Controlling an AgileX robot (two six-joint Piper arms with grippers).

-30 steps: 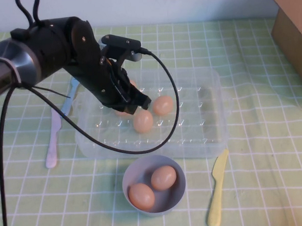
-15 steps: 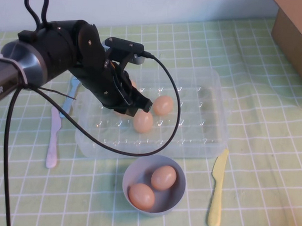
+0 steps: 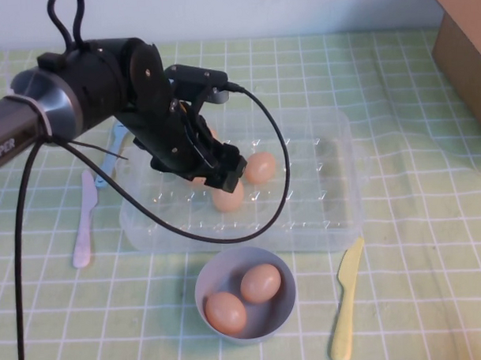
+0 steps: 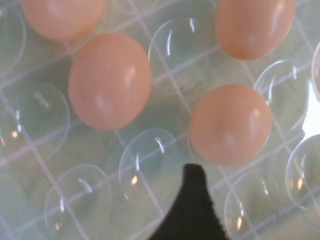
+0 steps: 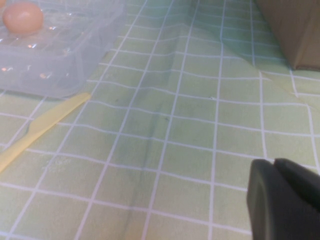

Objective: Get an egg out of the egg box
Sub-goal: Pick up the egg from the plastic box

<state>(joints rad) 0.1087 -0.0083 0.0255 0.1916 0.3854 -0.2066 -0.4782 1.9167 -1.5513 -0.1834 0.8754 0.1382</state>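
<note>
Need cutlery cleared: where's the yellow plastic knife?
High view: the yellow plastic knife lies on the robot's right, right of the small round grey-lilac bowl, near the clear tray's corner.

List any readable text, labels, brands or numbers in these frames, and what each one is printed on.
"PIPER": white letters on the silver link of the left arm, the only text, near the picture's edge.
No print shows on the egg box, eggs, bowl or knives.
Left gripper hangs over the box; right gripper is parked over the tablecloth.
</note>
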